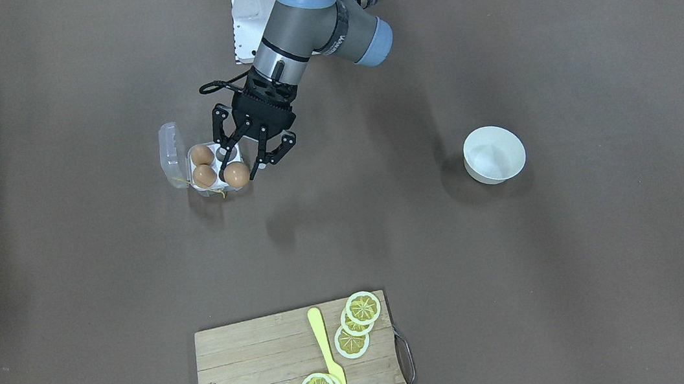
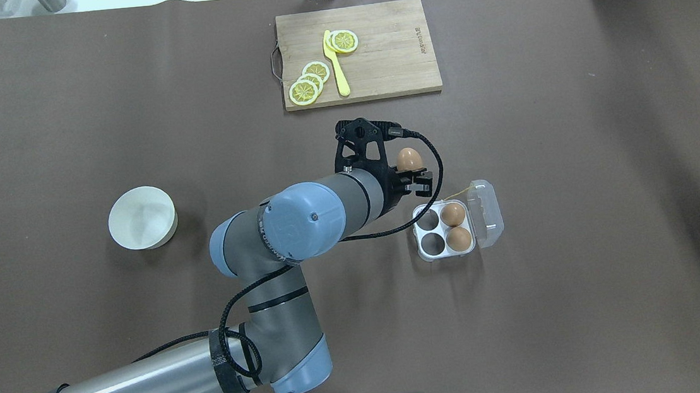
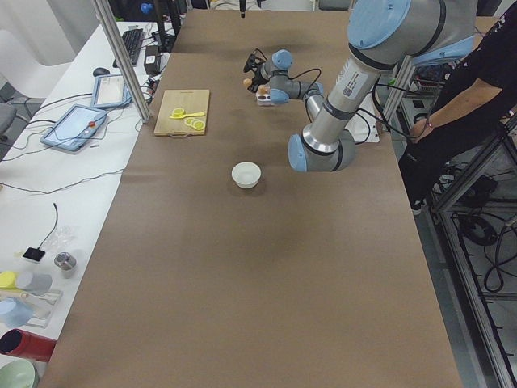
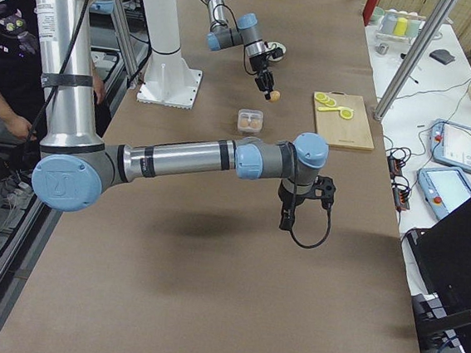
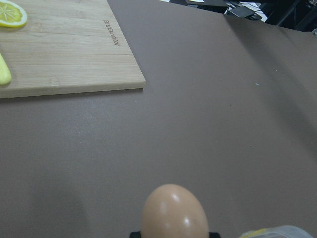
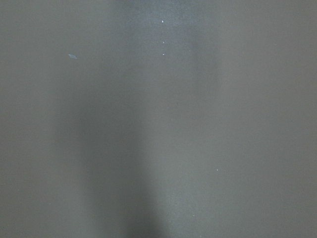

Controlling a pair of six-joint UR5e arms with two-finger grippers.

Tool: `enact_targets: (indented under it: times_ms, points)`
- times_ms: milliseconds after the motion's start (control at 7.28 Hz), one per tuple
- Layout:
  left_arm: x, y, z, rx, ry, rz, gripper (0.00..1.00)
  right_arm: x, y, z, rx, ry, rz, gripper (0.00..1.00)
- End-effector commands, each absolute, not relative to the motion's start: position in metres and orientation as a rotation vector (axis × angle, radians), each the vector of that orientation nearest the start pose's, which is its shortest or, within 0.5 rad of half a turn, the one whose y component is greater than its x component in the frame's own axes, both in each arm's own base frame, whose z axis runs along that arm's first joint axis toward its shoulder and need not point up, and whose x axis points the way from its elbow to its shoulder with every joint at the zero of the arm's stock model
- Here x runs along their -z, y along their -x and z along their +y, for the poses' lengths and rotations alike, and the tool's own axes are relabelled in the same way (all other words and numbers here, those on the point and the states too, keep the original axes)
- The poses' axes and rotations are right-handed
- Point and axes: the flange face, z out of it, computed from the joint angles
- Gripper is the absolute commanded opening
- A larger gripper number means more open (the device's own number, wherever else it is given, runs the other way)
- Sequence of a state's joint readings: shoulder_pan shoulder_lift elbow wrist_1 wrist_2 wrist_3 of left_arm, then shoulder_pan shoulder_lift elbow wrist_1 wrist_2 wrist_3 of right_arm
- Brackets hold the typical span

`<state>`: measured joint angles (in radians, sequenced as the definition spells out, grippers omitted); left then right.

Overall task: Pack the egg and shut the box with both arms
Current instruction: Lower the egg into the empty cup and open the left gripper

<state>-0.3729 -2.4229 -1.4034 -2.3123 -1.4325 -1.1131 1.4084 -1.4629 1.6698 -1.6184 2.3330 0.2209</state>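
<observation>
Egg (image 2: 409, 158) pinched in left pincer (image 1: 239, 174) near open box (image 2: 488, 213); bowl (image 2: 141, 217) well apart.

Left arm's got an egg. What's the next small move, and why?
Probably shift the left gripper sideways until the egg hangs over an empty cell of the box. The egg is gripped but appears offset from the box, which has two cells filled and two free.
</observation>
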Motion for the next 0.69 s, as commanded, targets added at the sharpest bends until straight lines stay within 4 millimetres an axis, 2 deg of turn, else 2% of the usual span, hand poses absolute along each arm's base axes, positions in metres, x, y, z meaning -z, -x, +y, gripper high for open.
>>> enact_targets:
  times_ms: [0, 550]
  points:
    - [-0.115, -0.64, -0.41, 0.054, -0.702, 1.221, 0.48, -0.558, 0.022, -0.543, 0.004, -0.008, -0.776, 1.0]
    - [-0.119, -0.678, -0.382, 0.016, -0.676, 1.2, 0.48, -0.557, 0.02, -0.543, 0.0, -0.011, -0.776, 1.0]
